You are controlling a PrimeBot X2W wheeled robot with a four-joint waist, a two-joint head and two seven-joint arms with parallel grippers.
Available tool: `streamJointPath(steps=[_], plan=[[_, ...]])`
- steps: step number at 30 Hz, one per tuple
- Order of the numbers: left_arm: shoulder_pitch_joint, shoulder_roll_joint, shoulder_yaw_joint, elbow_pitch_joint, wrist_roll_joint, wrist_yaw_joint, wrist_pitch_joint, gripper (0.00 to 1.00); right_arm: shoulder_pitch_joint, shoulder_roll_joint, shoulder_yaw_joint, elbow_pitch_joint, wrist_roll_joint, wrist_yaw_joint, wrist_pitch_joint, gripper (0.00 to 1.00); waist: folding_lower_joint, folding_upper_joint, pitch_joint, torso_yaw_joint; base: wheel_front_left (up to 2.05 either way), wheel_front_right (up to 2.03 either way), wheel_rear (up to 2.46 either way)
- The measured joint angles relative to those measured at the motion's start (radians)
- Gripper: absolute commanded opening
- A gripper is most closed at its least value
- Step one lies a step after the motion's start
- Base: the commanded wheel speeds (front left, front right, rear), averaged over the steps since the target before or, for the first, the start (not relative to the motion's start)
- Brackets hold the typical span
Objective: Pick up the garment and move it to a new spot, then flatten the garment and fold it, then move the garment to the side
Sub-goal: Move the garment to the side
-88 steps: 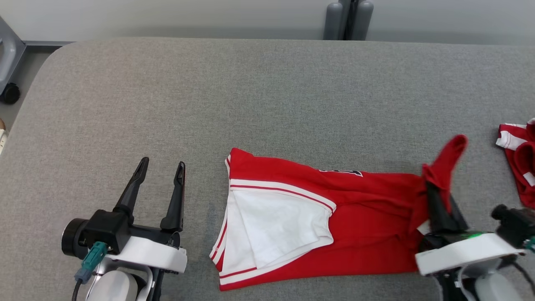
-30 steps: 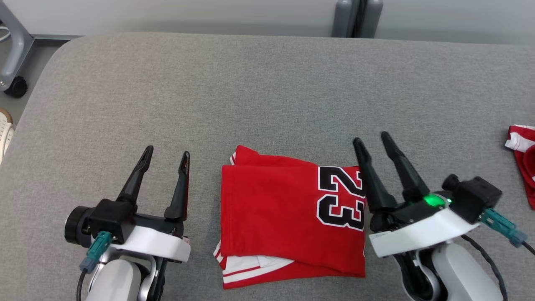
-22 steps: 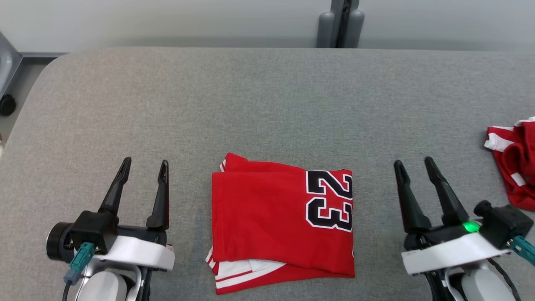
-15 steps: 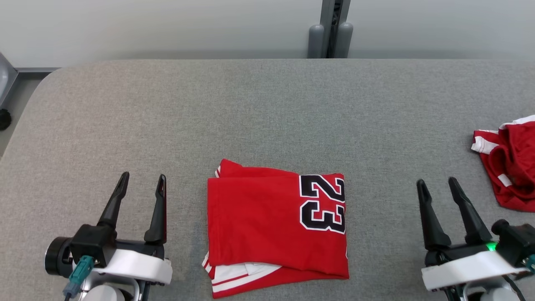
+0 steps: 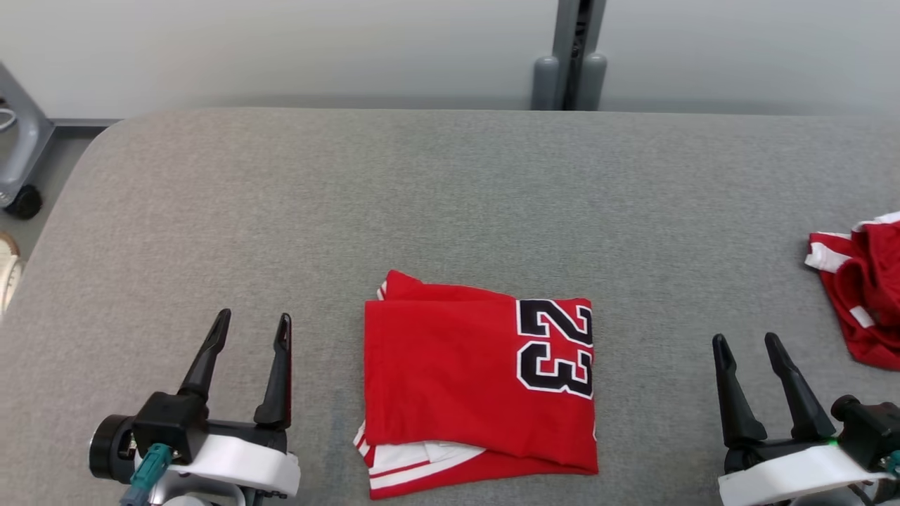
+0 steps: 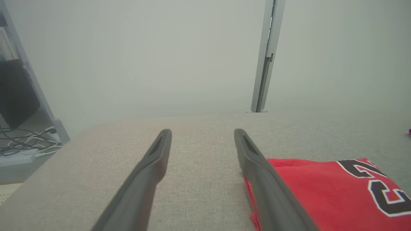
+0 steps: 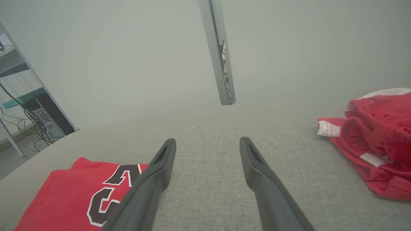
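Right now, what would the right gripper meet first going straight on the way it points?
Way looks free, probably: the right gripper faces bare table, jersey off to its left, crumpled garment right.

The one thing I can read is the number 23 (image 5: pixel 555 348): black digits outlined in white, on the top layer of the folded red garment (image 5: pixel 450 393) by the near edge of the bench (image 5: pixel 450 197). The digits lie sideways along the garment's right edge. My wrist views catch them in part (image 6: pixel 382 192) (image 7: pixel 109 192).
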Motion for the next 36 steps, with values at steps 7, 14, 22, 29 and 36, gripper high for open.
streamJointPath(steps=[7,14,22,29,36], plan=[[-0.028,-0.028,-0.045,0.020,-0.003,-0.011,0.004,1.00,-0.022,-0.026,0.063,0.124,0.053,0.000,0.009,1.00,0.0000,0.0000,0.016,0.095,0.00,0.00,0.00],[-0.051,-0.047,-0.069,0.053,-0.011,-0.022,-0.003,1.00,-0.055,-0.041,0.166,0.218,0.113,0.000,0.024,1.00,0.0000,0.0000,0.032,0.193,0.00,0.00,0.00],[-0.064,-0.053,-0.071,0.067,-0.011,-0.025,-0.010,1.00,-0.084,-0.048,0.233,0.288,0.205,0.000,0.037,1.00,0.0000,0.0000,0.050,0.247,0.00,0.00,0.00],[-0.069,-0.058,-0.070,0.072,-0.011,-0.030,-0.011,1.00,-0.134,-0.070,0.302,0.308,0.278,0.000,0.077,0.00,0.0000,0.0000,0.061,0.240,0.00,0.00,0.00],[-0.079,-0.053,-0.067,0.076,-0.017,-0.040,-0.012,1.00,-0.157,-0.096,0.338,0.295,0.267,0.000,0.063,0.00,0.0000,0.0000,0.076,0.193,0.00,0.00,0.00]])
